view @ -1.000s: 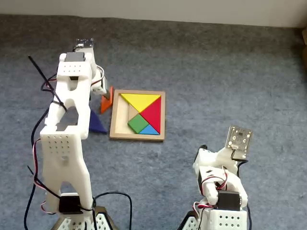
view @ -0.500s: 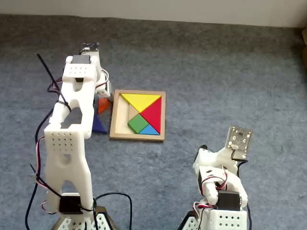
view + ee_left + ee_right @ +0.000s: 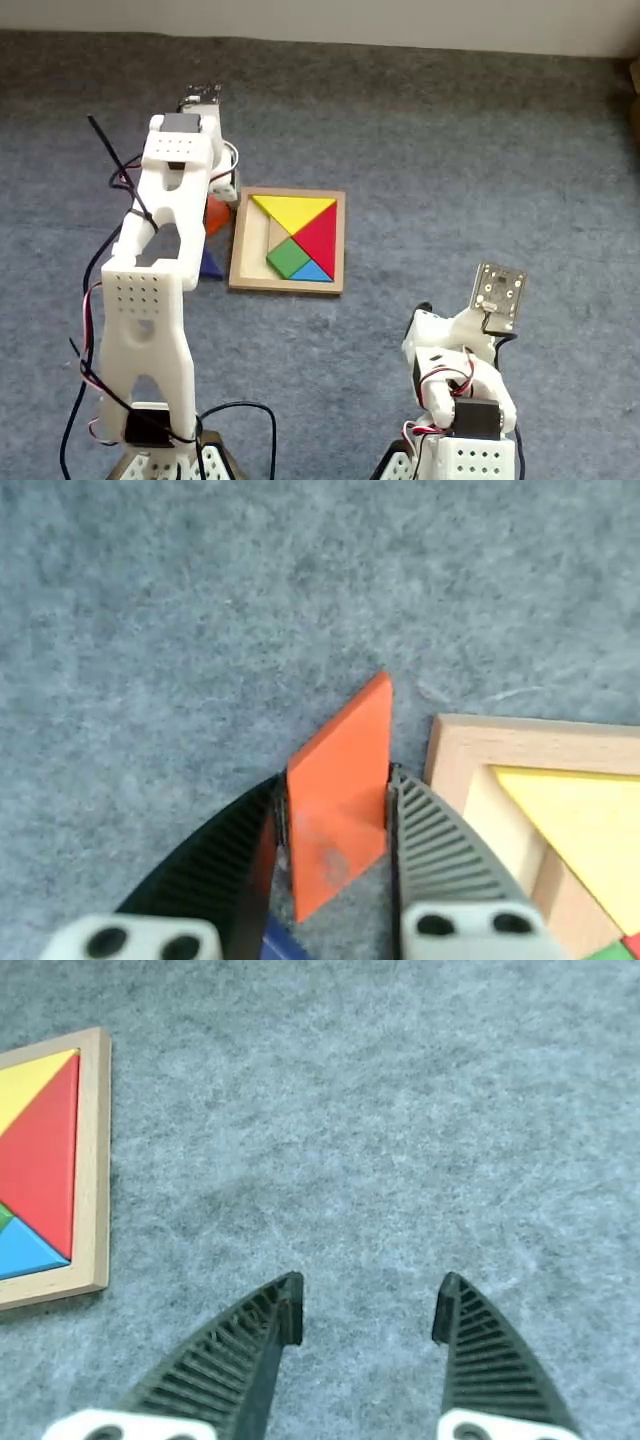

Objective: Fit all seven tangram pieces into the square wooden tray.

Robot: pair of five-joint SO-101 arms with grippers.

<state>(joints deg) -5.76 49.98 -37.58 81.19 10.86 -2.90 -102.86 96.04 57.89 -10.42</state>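
The square wooden tray [image 3: 338,240] lies mid-table and holds yellow [image 3: 292,210], red [image 3: 318,238], green [image 3: 286,258] and light blue [image 3: 313,271] pieces; a bare wooden strip shows along its left side. My left gripper [image 3: 335,790] is shut on an orange parallelogram piece [image 3: 338,795], held just off the tray's [image 3: 470,755] left edge. From above, the orange piece [image 3: 214,216] peeks out beside the left arm. A dark blue triangle [image 3: 210,264] lies on the carpet under that arm. My right gripper [image 3: 365,1305] stands open over bare carpet, to the right of the tray [image 3: 95,1160].
Grey carpet covers the whole table. The left arm's white body [image 3: 150,300] stretches along the tray's left side with loose black cables. The right arm [image 3: 460,390] sits folded at the front right. Open carpet lies right of and behind the tray.
The left gripper has closed on the orange piece near the tray's left edge. The right arm has not moved.
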